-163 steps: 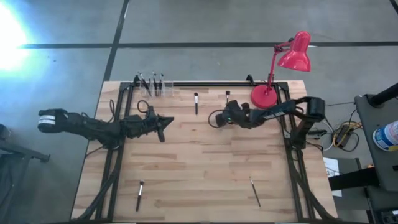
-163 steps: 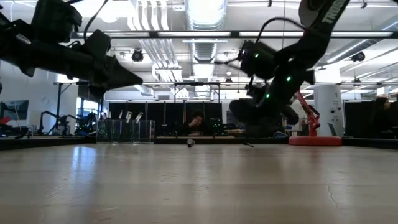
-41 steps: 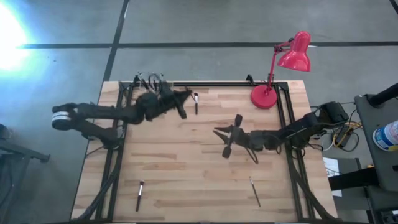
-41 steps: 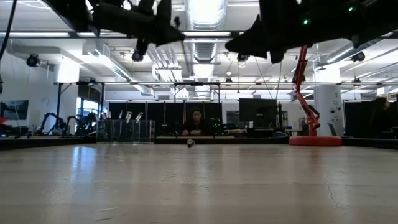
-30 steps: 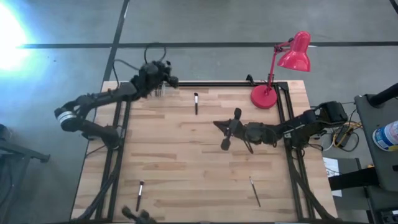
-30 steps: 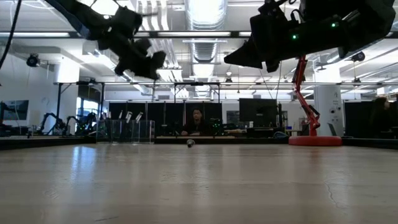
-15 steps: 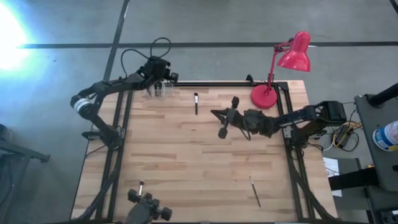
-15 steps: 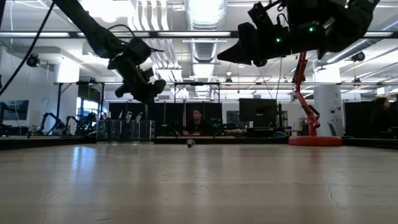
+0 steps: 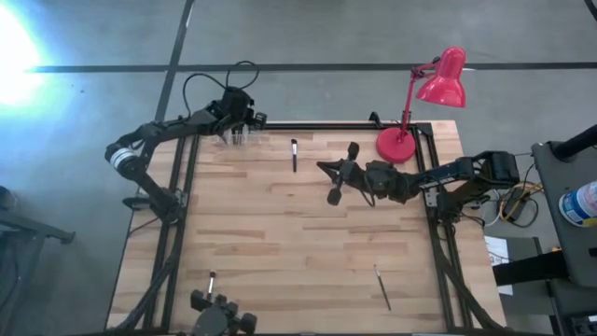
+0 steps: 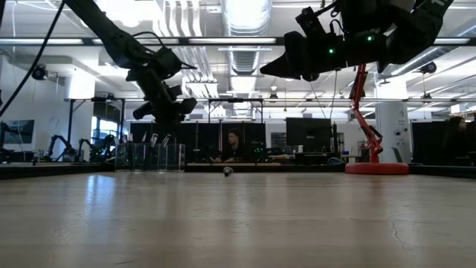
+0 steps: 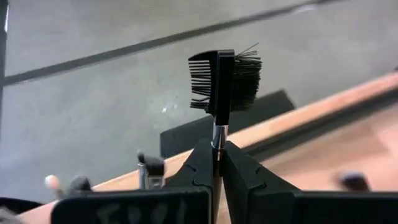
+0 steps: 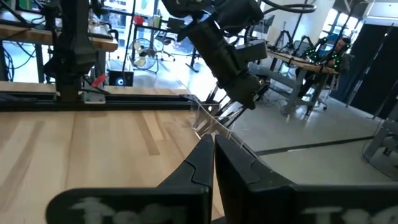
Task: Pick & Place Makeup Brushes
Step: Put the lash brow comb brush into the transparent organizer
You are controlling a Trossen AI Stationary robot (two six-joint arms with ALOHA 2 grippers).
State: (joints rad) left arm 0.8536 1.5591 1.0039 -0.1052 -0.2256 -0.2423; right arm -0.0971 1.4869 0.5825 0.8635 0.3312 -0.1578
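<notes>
The left gripper (image 11: 217,163), clenched on a comb-headed brush (image 11: 225,81), hovers over the clear holder (image 9: 237,136) at the tabletop's far left corner: placing step. Next, lowering it in and releasing. The right gripper (image 9: 332,184), shut empty, waits mid-table

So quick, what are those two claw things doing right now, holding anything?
Left gripper: shut on a makeup brush with a comb-and-bristle head, above the clear holder.
Right gripper: shut, holding nothing, over mid-table.
</notes>
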